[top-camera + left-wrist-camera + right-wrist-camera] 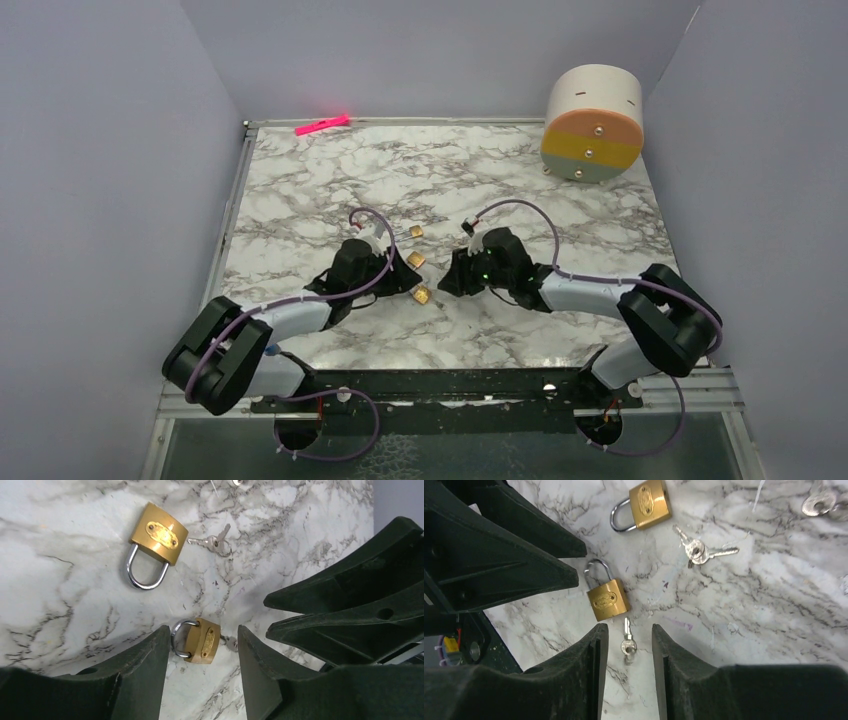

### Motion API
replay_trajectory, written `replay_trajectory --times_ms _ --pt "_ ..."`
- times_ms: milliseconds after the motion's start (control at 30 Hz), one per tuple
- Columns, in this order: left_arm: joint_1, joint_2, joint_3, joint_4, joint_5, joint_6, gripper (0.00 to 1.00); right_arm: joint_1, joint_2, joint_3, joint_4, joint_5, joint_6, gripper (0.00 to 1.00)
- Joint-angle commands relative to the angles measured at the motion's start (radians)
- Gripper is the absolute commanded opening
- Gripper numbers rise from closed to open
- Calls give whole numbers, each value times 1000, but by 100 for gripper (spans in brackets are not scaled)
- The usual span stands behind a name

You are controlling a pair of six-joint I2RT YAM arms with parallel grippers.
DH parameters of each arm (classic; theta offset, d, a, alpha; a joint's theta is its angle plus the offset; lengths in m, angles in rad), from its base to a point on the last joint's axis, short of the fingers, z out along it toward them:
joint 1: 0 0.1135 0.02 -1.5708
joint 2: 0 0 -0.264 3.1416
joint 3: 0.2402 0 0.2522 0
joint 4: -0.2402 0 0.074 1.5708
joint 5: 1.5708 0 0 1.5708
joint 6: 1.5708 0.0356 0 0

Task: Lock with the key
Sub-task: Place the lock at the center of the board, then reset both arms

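A small brass padlock lies flat on the marble between the fingers of my left gripper, which is open and touches nothing. Both legs of its shackle look seated in the body. The key, thin and silver, lies flat on the table between the fingers of my right gripper, also open. The key's tip points at the bottom corner of the same padlock. Part of the key shows beside the lock's base. From above, the left gripper and right gripper face each other across this padlock.
Two more brass padlocks lie just beyond. A ringed pair of keys lies near the farther padlock, and more keys lie farther off. A round striped drum stands back right, a pink marker at the back edge.
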Motion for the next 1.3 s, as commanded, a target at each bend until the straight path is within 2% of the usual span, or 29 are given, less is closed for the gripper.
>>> replay_trajectory --times_ms 0,233,300,333,367,500,533,567,867,1267 --pt "-6 -99 73 -163 -159 130 54 6 -32 44 -43 106 -44 44" --pt "-5 -271 103 -293 -354 214 59 2 -46 57 -11 177 -75 56" --pt "-4 -306 114 -315 -392 235 62 2 -60 70 -23 225 -74 74" --pt "-4 -319 120 -323 -407 247 64 2 -75 71 -22 244 -75 92" --pt "-2 -333 127 -329 -420 260 67 1 -91 69 -16 277 -76 99" --pt "10 -338 169 -340 -438 339 79 2 -137 81 -31 413 -66 100" --pt "16 -333 181 -341 -444 356 91 1 -143 83 -29 419 -75 100" --pt "24 -326 192 -343 -450 373 98 1 -144 88 -29 432 -88 100" --pt "159 -341 253 -361 -427 410 98 1 -158 170 -109 547 -101 100" --pt "180 -359 235 -342 -420 399 98 1 -145 166 -114 541 -111 100"
